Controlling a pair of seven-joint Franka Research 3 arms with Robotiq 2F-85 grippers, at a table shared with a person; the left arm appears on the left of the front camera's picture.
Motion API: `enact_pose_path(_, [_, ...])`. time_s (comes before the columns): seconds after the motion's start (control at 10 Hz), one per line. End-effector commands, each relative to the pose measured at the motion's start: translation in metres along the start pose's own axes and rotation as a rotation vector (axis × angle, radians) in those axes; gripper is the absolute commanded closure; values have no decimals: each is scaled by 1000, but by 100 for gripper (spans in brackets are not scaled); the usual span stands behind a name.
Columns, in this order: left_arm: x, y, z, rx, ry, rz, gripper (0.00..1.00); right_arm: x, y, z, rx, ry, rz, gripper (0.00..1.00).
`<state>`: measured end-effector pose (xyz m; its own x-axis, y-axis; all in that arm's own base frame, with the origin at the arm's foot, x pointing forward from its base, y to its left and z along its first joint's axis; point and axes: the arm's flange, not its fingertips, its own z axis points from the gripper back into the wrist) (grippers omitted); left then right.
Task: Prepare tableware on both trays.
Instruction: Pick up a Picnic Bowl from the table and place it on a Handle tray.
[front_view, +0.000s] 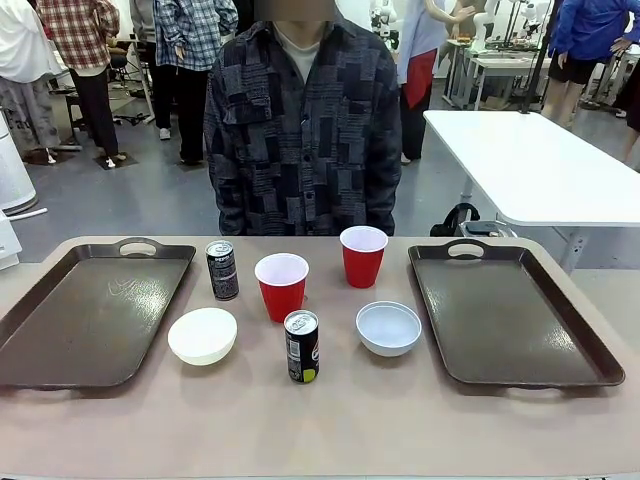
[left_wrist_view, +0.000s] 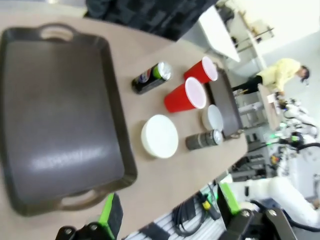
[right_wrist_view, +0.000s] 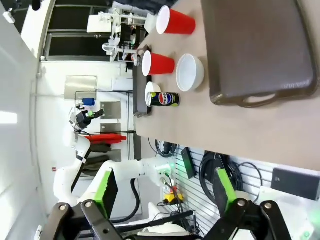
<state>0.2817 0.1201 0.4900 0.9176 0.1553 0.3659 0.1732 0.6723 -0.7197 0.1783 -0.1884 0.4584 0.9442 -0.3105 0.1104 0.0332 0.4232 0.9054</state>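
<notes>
Front view: the left tray (front_view: 90, 320) and right tray (front_view: 510, 310), dark brown glossy plastic with raised rims and cut-out handles, both lie bare on the tan table (front_view: 320, 430). All the tableware stands between them. The far cup (front_view: 363, 256) and near cup (front_view: 282, 286) are red, white inside, upright and empty. The right bowl (front_view: 389, 328) is round, white and empty; the left bowl (front_view: 202, 335) is washed out, seemingly empty too. The slim dark far can (front_view: 222, 270) stands near the left tray, and the near can (front_view: 301, 346) stands between the bowls.

Left wrist view: the left gripper (left_wrist_view: 167, 210) hangs above the table's near edge by the left tray, green-padded fingers (left_wrist_view: 107, 214) wide apart, holding and touching nothing.

Right wrist view: the right gripper (right_wrist_view: 165, 192) hangs off the table's near edge, before the right tray, fingers (right_wrist_view: 225, 187) spread wide, empty
</notes>
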Motion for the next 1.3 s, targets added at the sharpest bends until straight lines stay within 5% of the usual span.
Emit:
enact_pose_path(0.0, [0,7,12,47,56,56,0,-19,-14,-33,-29,30,-17,0])
enact_pose_path(0.4, [-2,11,11,59,114,54,0,-16,-7,-38,-53,51,-2,0])
enact_pose_path(0.5, [-5,18,7,34,73,67,0,3,-11,-10,-40,49,-54,0])
enact_pose_path(1.2, [-5,18,7,34,73,67,0,3,-11,-10,-40,49,-54,0])
